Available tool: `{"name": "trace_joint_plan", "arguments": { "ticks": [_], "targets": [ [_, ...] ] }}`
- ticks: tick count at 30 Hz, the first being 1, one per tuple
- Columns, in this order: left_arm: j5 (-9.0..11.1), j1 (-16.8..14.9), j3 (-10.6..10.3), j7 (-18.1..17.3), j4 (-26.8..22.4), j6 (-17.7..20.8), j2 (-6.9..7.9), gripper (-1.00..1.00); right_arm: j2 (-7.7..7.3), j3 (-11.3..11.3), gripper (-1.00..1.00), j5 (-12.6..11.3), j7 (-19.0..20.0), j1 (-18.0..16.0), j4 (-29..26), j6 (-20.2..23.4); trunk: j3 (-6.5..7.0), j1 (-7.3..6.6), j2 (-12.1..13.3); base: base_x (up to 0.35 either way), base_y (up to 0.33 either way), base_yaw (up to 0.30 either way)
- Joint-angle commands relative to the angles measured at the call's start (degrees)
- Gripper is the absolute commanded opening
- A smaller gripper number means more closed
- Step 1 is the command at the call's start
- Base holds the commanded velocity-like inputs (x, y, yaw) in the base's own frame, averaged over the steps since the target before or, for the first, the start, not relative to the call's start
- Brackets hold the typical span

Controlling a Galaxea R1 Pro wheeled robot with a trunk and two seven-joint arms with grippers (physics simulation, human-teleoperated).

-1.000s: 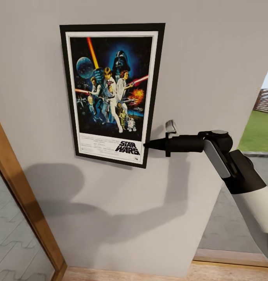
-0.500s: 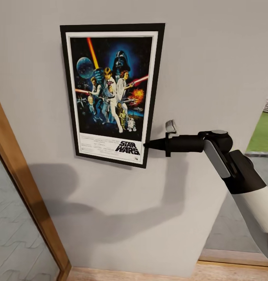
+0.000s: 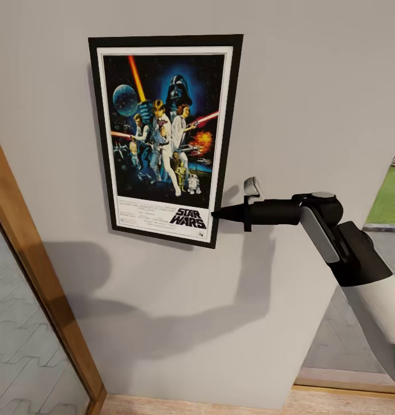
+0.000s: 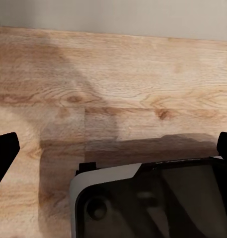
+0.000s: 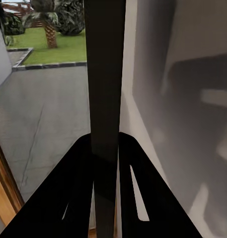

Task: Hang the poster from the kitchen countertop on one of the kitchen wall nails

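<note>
Filling most of the head view is the plain grey wall (image 3: 312, 86), and just in front of it, upright, is the poster (image 3: 164, 135), long axis vertical, top edge high, STAR WARS logo low. A wood-framed window (image 3: 42, 288) runs down beside it. From the robot's right comes the right arm, reaching sideways, and the right gripper (image 3: 216, 214) pinches the poster's lower right edge; the right wrist view shows the black frame (image 5: 104, 99) edge-on, fingers closed tight on either side. So the poster lies straight ahead of that claw, along the wall. The left gripper (image 4: 113, 148) hangs spread wide and empty over plank floor (image 4: 118, 74). No nail visible; it's likely behind the frame. Keeping hold of it by the wall looks next.
</note>
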Motion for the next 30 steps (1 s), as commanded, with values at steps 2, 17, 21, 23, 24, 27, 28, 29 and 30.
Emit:
{"name": "trace_joint_plan", "arguments": {
  "ticks": [2, 17, 21, 23, 24, 27, 28, 29, 30],
  "targets": [
    [-0.6, 0.0, 0.4, -0.4, -0.1, -0.2, -0.06, 1.00, -0.05, 0.1, -1.00, -0.5, 0.0, -0.1, 0.0, 0.4, -0.12, 0.04, -0.1, 0.000, 0.001, 0.000],
    [-0.6, 0.0, 0.4, -0.4, -0.1, -0.2, -0.06, 1.00, -0.05, 0.1, -1.00, -0.5, -0.1, -0.1, 0.0, 0.4, -0.12, 0.04, -0.1, 0.032, -0.033, 0.000],
    [-0.6, 0.0, 0.4, -0.4, -0.1, -0.2, -0.06, 1.00, -0.05, 0.1, -1.00, -0.5, -0.1, -0.1, 0.0, 0.4, -0.12, 0.04, -0.1, 0.004, -0.004, 0.000],
    [-0.6, 0.0, 0.4, -0.4, -0.2, -0.2, -0.06, 1.00, -0.05, 0.1, -1.00, -0.5, -0.1, -0.1, 0.0, 0.4, -0.12, 0.04, -0.1, 0.002, -0.002, 0.000],
    [-0.6, 0.0, 0.4, -0.4, -0.2, -0.2, -0.06, 1.00, -0.05, 0.1, -1.00, -0.5, -0.1, -0.1, 0.0, 0.4, -0.12, 0.04, -0.1, 0.001, -0.001, 0.000],
    [-0.6, 0.0, 0.4, -0.4, -0.2, -0.2, -0.06, 1.00, -0.05, 0.1, -1.00, -0.5, -0.1, -0.1, 0.0, 0.4, -0.12, 0.04, -0.1, 0.000, 0.000, 0.000],
    [-0.6, 0.0, 0.4, -0.4, -0.2, -0.2, -0.06, 1.00, -0.05, 0.1, -1.00, -0.4, -0.1, -0.1, 0.0, 0.4, -0.12, 0.04, -0.1, 0.000, 0.000, 0.000],
    [-0.6, 0.0, 0.4, -0.4, -0.2, -0.2, -0.06, 1.00, -0.05, 0.1, -1.00, -0.4, -0.1, -0.1, 0.0, 0.4, -0.12, 0.04, -0.1, 0.000, 0.000, 0.000],
    [-0.6, 0.0, 0.4, -0.4, -0.2, -0.2, -0.06, 1.00, -0.05, 0.1, -1.00, -0.4, -0.1, -0.1, 0.0, 0.4, -0.12, 0.04, -0.1, 0.000, 0.000, 0.000]
  ]
}}
